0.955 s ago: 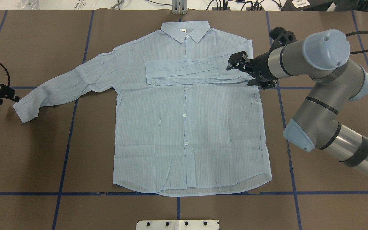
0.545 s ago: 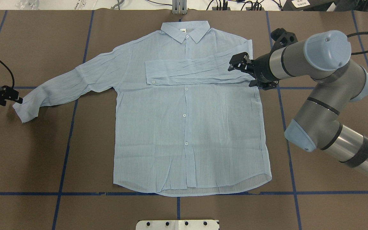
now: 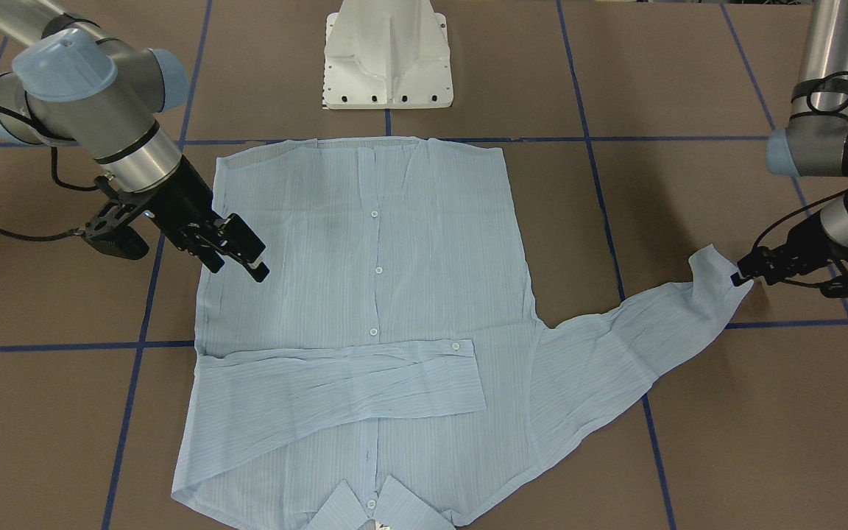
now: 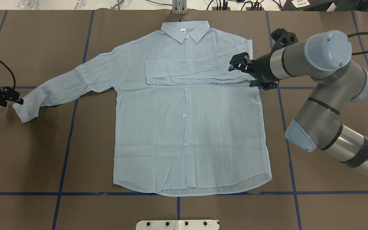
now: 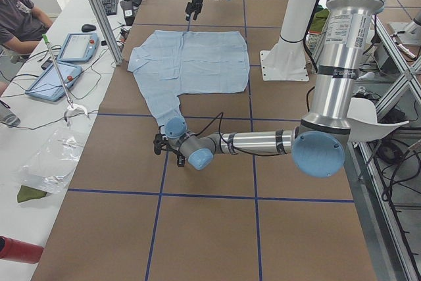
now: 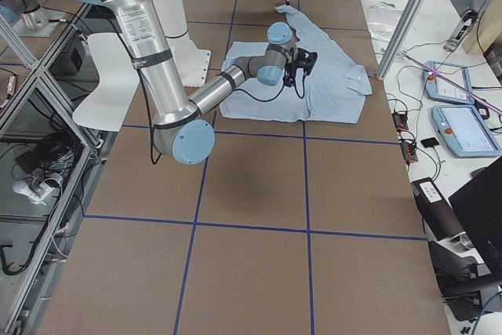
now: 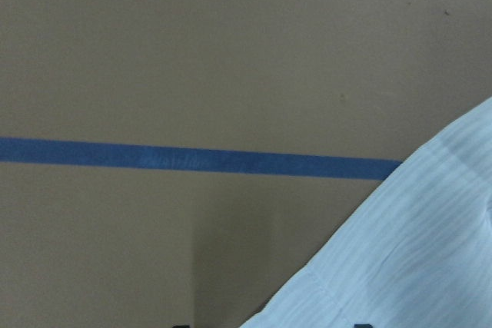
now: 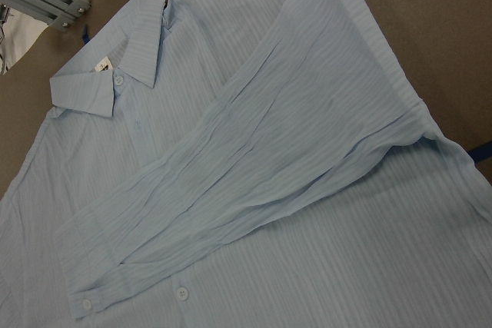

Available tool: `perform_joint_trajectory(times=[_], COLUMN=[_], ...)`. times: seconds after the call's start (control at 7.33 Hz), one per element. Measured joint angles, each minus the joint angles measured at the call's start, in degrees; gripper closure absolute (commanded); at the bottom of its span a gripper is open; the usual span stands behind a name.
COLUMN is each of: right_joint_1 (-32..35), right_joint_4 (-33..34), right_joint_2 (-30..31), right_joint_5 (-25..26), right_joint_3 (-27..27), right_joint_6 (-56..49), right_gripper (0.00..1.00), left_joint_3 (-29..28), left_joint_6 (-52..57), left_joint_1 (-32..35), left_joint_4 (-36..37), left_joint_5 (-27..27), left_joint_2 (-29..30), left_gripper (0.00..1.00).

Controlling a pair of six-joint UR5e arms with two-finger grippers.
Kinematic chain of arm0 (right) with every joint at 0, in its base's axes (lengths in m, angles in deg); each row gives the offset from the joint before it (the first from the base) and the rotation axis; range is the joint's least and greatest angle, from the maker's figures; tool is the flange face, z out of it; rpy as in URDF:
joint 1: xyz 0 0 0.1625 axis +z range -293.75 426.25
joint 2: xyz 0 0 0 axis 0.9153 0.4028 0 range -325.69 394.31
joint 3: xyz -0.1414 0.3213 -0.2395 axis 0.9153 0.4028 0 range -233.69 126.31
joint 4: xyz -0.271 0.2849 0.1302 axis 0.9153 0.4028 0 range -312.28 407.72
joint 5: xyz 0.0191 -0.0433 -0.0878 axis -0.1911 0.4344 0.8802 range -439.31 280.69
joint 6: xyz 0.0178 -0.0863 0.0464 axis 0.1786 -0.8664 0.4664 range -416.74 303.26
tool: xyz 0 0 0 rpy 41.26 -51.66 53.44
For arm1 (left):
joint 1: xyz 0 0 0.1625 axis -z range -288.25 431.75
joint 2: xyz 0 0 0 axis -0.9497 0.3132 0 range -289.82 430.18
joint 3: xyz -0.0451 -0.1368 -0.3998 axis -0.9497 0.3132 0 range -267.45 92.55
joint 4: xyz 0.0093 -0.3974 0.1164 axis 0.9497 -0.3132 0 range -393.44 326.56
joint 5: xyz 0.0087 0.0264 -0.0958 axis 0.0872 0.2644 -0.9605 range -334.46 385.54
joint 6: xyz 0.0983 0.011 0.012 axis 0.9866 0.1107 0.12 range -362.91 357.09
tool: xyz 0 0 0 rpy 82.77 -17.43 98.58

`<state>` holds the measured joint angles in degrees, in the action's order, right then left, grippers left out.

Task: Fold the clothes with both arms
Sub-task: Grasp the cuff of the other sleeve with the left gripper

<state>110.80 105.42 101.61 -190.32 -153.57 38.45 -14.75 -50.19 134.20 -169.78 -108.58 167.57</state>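
The pale-blue striped shirt (image 4: 184, 127) lies flat and button-side up at the middle of the brown counter (image 4: 315, 207). In the overhead view its collar (image 4: 185, 30) is at 12 o'clock and its hem at 6 o'clock. The sleeve on the robot's right side (image 4: 187, 72) is folded across the chest, and its buttoned cuff ends just past the button placket. The other sleeve (image 4: 72, 83) is unfolded and runs out over the counter toward 8 o'clock, ending in a cuff (image 4: 24, 110) with one corner slightly raised. The left hand (image 4: 16, 99) sits low at this cuff, at 9 o'clock of the shirt. It is released: its two tips show well apart at the bottom edge of the left wrist view, with the cuff's cloth between them. The right hand (image 4: 236, 62) hovers over the shoulder fold at 2 o'clock of the shirt, released and grasping nothing. Blue tape lines (image 4: 65, 153) divide the counter into squares. The white pedestal base (image 3: 387, 51) stands just beyond the hem.
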Motion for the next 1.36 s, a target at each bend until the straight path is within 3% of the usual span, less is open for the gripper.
perform_joint_trajectory(times=[0.41,0.55,0.68,1.36], right_joint_1=[-0.01,0.01,0.01,0.03], right_joint_4=[0.04,0.05,0.07,0.05], right_joint_2=[0.01,0.02,0.02,0.28], right_joint_5=[0.01,0.01,0.01,0.06], right_joint_3=[0.07,0.06,0.04,-0.08], right_joint_6=[0.00,0.00,0.00,0.00], right_gripper=[0.01,0.01,0.01,0.01], left_joint_3=[-0.41,-0.43,-0.44,0.15], left_joint_6=[0.00,0.00,-0.02,-2.88], left_joint_1=[-0.53,-0.72,-0.79,-0.92], left_joint_4=[-0.08,-0.10,-0.09,-0.30], left_joint_5=[0.00,0.00,0.01,-0.04], left_joint_2=[0.02,0.01,0.00,0.08], left_gripper=[0.30,0.46,0.99,1.00])
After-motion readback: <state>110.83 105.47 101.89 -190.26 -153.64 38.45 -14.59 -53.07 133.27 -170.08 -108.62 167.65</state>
